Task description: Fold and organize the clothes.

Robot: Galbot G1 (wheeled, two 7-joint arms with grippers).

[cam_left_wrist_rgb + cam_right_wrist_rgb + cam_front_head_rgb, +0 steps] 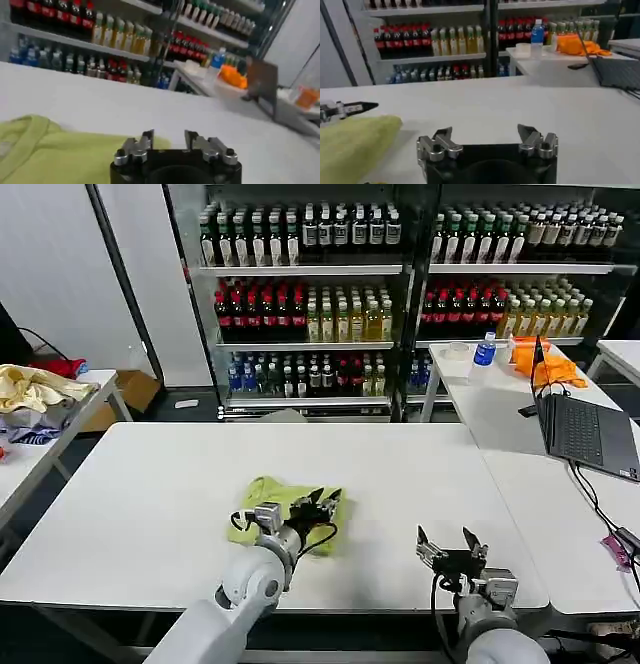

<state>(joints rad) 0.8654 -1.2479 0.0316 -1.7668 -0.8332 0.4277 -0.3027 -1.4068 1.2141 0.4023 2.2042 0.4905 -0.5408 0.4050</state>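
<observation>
White tabletop (150,504) is seen spread before shelves of bottled drinks (300,309) in a shop-like room. Nearest the robot, at about 5 o'clock on the table's front edge, the right gripper (450,546) is held above bare surface, its jaws spread wide and holding nothing. At roughly 6 o'clock, a little farther in, the left gripper (327,503) is poised over the right edge of the lime yellow-green T-shirt (268,504), jaws parted to a narrower gap and gripping nothing. The shirt is shown bunched in a rough fold near the table's front centre. Farther off, at 2 o'clock, a laptop (585,429) and an orange cloth (545,364) are seen on a side table.
</observation>
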